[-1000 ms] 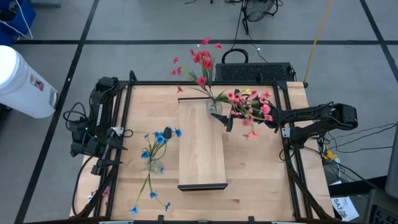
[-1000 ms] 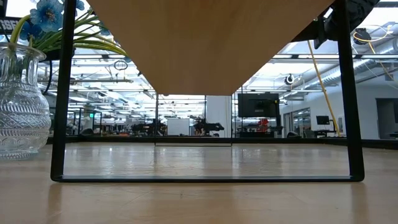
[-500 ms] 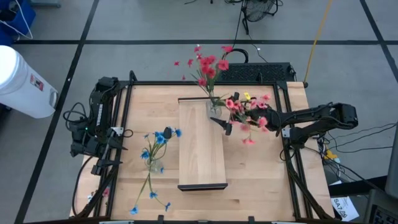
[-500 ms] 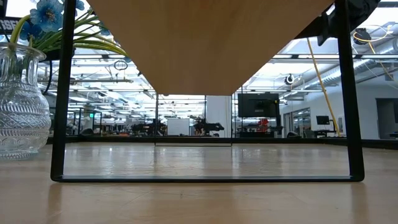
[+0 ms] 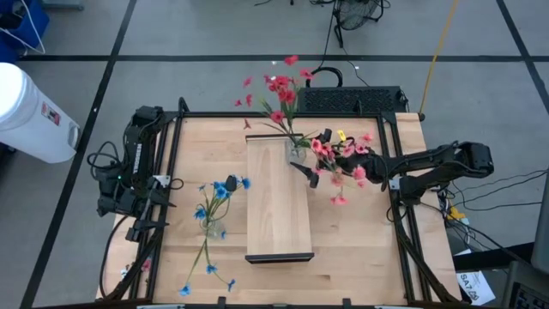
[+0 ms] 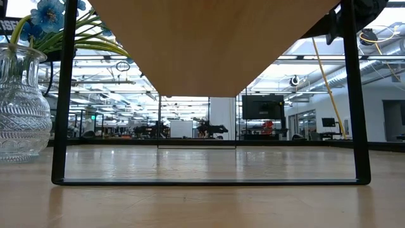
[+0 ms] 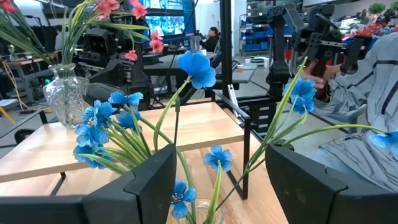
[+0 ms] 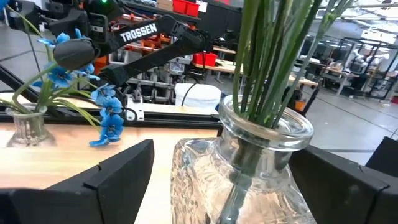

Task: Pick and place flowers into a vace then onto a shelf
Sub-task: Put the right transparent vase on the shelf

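Observation:
A clear glass vase (image 8: pixel 249 168) with red-pink flowers (image 5: pixel 283 90) stands upright on the far right corner of the pale wood shelf (image 5: pixel 274 215). My right gripper (image 5: pixel 307 173) reaches in level from the table's right and is open, with one finger on each side of the vase's body. Some red-pink sprays (image 5: pixel 343 154) hang over that arm. A second glass vase (image 5: pixel 213 227) with blue flowers (image 5: pixel 221 189) stands on the table left of the shelf. My left gripper (image 7: pixel 221 186) waits open at the table's left, pointing at the blue flowers. My right gripper stands level around the vase's body, below the neck. One finger (image 8: pixel 342 183) overlaps the glass wall (image 8: pixel 301 165); whether it touches I cannot tell. A gap shows between the other finger (image 8: pixel 118 174) and the glass. The vase rests upright on the shelf.
The shelf stands raised on black legs (image 6: pixel 60 126). Blue sprays lean out of their vase toward the table's front left. A black box (image 5: pixel 356 99) sits beyond the far edge and a white bin (image 5: pixel 30 107) on the floor at the left. A person's grey sleeve (image 7: pixel 367 93) shows beyond the table.
My right gripper has swung a little toward the table's front, closer around the vase, and has rolled slightly. The red-pink sprays have swayed; those over the arm have shifted leftward.

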{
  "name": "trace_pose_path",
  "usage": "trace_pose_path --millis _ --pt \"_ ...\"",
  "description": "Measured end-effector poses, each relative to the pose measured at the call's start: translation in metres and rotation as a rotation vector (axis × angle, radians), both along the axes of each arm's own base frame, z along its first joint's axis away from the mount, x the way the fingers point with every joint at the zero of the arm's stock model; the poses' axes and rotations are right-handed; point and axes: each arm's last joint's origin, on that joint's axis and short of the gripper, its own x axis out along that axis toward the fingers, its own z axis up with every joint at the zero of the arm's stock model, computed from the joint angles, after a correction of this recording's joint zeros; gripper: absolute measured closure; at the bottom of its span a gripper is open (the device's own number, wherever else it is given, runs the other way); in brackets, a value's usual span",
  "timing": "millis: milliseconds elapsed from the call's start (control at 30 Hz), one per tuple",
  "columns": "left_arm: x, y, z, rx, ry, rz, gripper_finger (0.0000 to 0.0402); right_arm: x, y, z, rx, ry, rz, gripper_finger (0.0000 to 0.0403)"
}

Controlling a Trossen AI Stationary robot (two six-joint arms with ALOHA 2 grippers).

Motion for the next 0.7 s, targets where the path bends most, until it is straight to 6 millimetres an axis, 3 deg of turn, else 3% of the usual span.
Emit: trace_pose_path --millis 700 --pt "0.0 0.0 0.0 0.0 0.0 0.0 0.0151 -0.0071 -0.0018 0.0069 0.008 0.024 -0.013 0.0048"
